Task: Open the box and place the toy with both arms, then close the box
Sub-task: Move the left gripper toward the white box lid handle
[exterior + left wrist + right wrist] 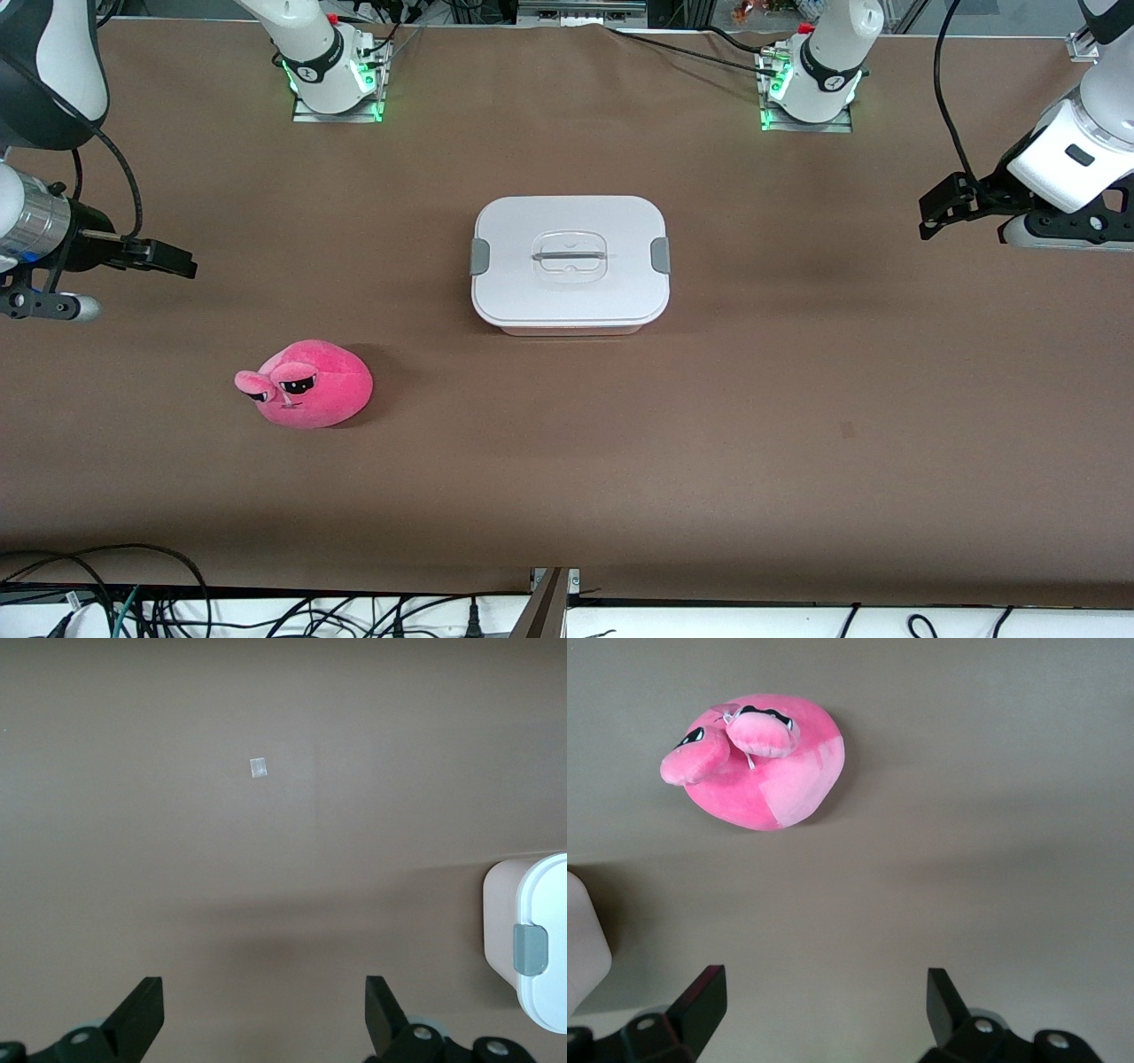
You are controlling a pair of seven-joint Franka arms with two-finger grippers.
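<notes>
White lid sits clipped on the box (570, 263) at mid-table; the toy (307, 384) lies nearer the camera toward the right arm's end, so the open, empty left gripper (264, 1020) and right gripper (825, 1017) wait at each side

Brown table (709, 425) carries the closed box (570, 264) and toy (310, 385).

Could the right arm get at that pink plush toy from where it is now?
Probably yes. The right gripper hangs open over bare table toward its own end, and the pink plush toy lies in the open, apart from the lidded box, with nothing between them.
</notes>
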